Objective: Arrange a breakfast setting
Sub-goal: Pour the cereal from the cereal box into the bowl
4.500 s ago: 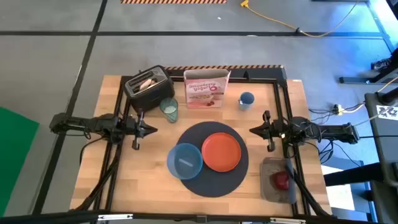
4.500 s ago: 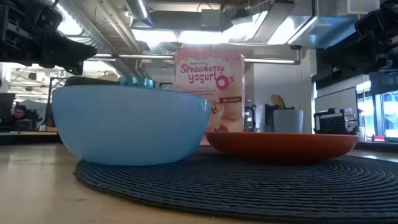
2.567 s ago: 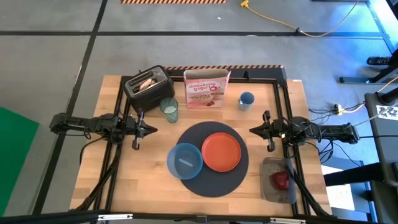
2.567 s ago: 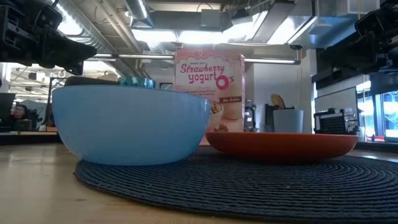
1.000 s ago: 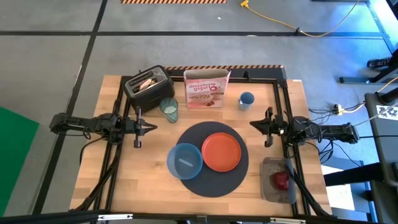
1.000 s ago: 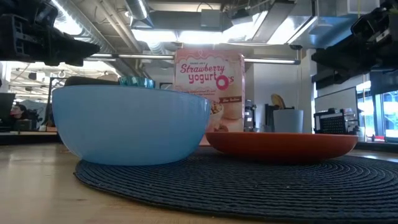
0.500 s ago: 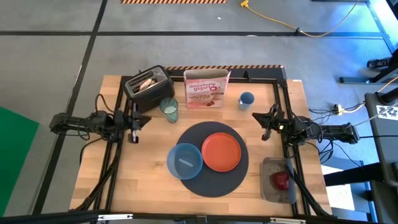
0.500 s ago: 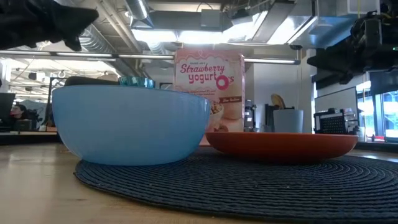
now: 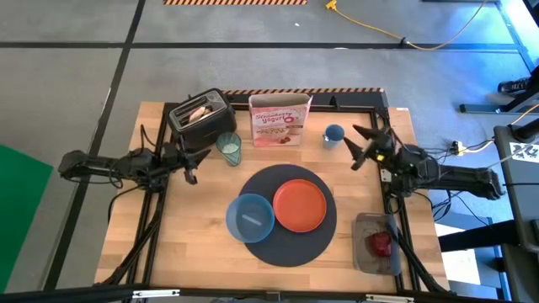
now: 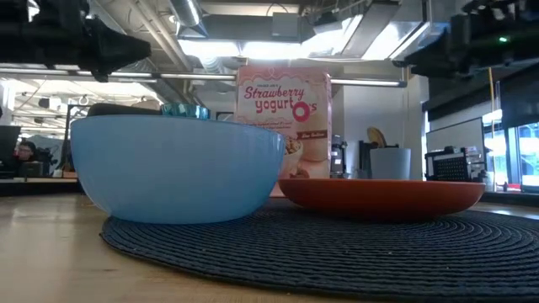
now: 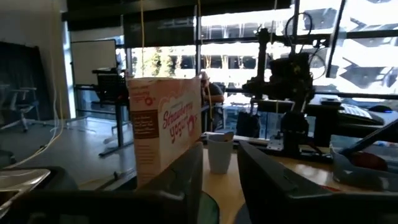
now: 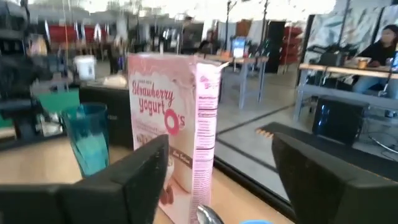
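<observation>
Wooden worktop [image 9: 202, 244] shows bare on my left, between the dark frame rail and the large round dark-grey mat [image 9: 286, 244], and that is the widest free strip I have. Along the far edge it is crowded: a toaster [image 9: 200, 119] with a toast slice [image 9: 200, 110] standing in its slot, the pale-green glass [image 9: 229, 148] just in front of it, a pink yogurt-cereal box [image 9: 279, 119] upright in the middle, and a small blue cup [image 9: 333, 135] to its right.

My left hand [image 9: 192, 162] hangs over the worktop near the toaster and the glass, touching neither; its fingers stand apart, and its wrist camera looks between them at the box and the cup. My right hand [image 9: 360, 145] is near the far right, just beside the blue cup, fingers [image 9: 365, 131] spread wide, clear of everything. From table height both arms sit high, above the bowl's rim.

On the mat the blue bowl [image 9: 250, 217] sits at the near left, overhanging the mat's edge a little, and the orange plate [image 9: 300, 205] lies just beside it toward the centre; I cannot tell whether their rims touch. The plate is bare. Inside the bowl there is a pale streak I cannot identify.

At the near right corner, off the mat, a grey tray [image 9: 362, 252] holds the small red apple [image 9: 381, 243], close to the worktop's edge and the right arm's frame post.
</observation>
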